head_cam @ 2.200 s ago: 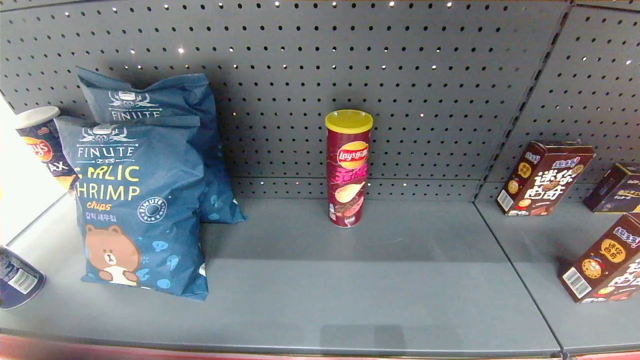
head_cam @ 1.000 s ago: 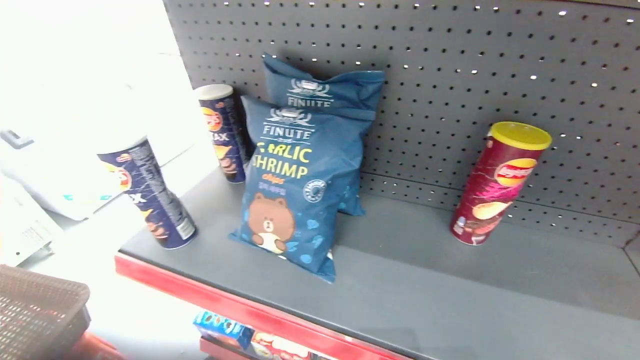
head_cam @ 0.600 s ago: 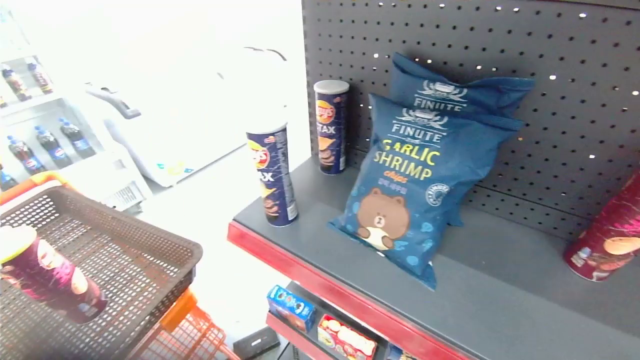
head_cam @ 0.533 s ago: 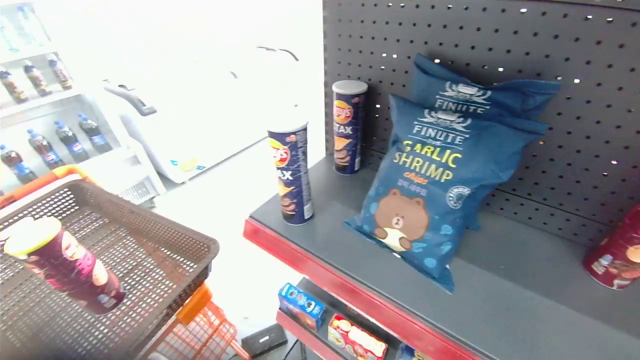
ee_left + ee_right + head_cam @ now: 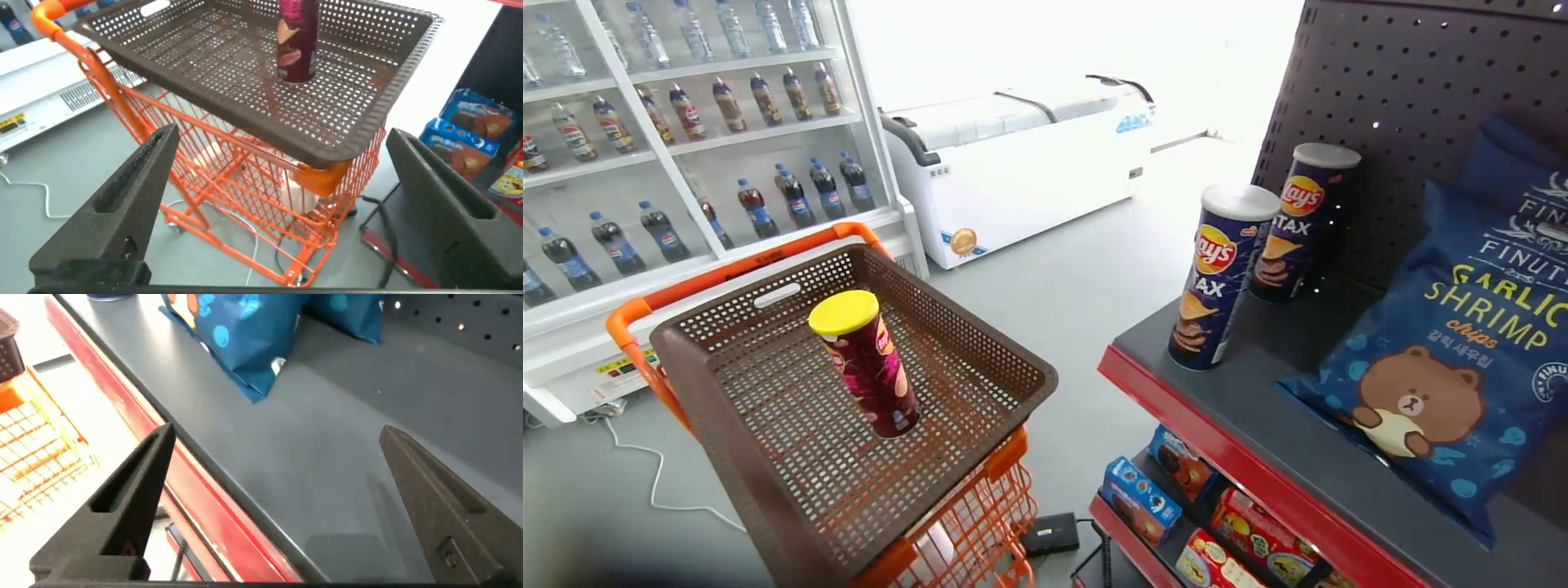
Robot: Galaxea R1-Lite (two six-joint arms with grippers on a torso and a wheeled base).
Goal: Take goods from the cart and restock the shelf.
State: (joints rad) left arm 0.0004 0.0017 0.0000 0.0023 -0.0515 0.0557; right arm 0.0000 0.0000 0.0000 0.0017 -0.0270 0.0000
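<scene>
**Fig.** Left gripper [image 5: 282,139], jaws spread and empty, hangs beside the brown basket [image 5: 359,139] atop the cart [image 5: 245,192]. The maroon can [image 5: 297,41] stands upright on the basket's mesh floor. Right gripper [image 5: 278,434], likewise spread, sits above the shelf [image 5: 351,465]. Risk: the tall can (narrow base) may topple if one finger nudges it first, or the basket rim may block the reach.

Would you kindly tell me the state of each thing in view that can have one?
basket: on the cart, holding one can.
maroon can: upright in the basket, yellow lid on.
front blue can: upright near the shelf edge, lid on.
rear blue can: upright by the pegboard, lid on.
chip bag: propped up on the shelf.
left gripper: open, empty.
right gripper: open, empty.
</scene>
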